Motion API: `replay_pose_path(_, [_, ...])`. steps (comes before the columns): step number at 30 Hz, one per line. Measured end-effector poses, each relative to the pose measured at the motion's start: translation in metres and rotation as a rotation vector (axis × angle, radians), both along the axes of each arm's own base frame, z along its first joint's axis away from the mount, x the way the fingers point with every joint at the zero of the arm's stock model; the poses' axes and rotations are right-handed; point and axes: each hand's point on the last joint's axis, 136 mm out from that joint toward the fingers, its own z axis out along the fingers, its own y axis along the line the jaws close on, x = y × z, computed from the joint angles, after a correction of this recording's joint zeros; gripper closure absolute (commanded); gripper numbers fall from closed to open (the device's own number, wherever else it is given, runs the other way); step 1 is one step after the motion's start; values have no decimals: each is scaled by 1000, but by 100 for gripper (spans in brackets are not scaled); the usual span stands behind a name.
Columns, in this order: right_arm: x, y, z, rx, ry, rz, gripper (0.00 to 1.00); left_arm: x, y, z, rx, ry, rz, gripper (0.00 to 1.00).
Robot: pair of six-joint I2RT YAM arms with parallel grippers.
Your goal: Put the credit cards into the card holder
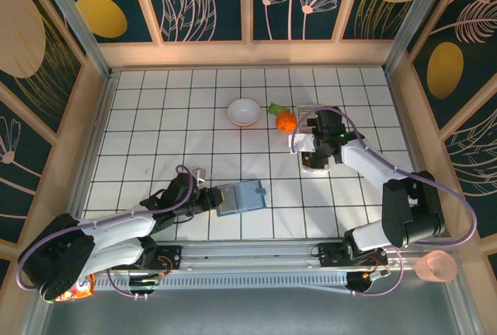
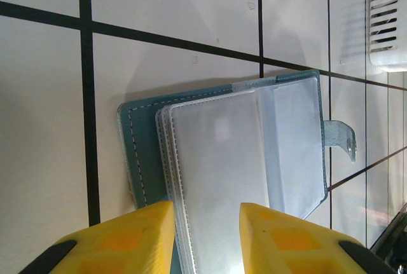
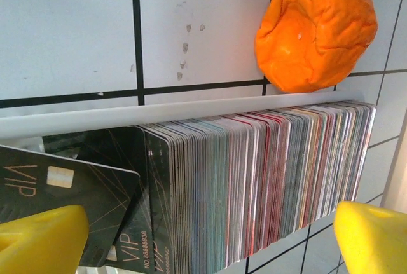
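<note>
Right wrist view is showing the credit cards [image 3: 267,178] packed edge-on across mid-frame, the right gripper [image 3: 210,239] straddling them wide apart, probably to pick one. The left gripper [image 2: 206,239], fingers part-spread, is seemingly steadying the open card holder [image 2: 254,153] mid-frame.

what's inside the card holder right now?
Left wrist view: the card holder lies open, showing frosted plastic sleeves with no card visible in them. Their near end is hidden by the left gripper.

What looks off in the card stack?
The front black VIP card, at one end of the cards, sits tilted and slid out of line with the upright row. Nothing else stands out.
</note>
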Motion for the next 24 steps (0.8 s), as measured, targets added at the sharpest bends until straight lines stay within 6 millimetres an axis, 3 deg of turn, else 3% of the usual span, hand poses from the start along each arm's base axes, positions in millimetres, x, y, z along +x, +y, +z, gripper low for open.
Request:
replay_pose_path(9, [-7, -3, -24, -33, 97, -3, 1, 0, 0, 1, -3, -3, 0, 68])
replay_pose_path(24, [11, -9, -36, -73, 81, -29, 3, 2, 0, 6, -14, -20, 3, 68])
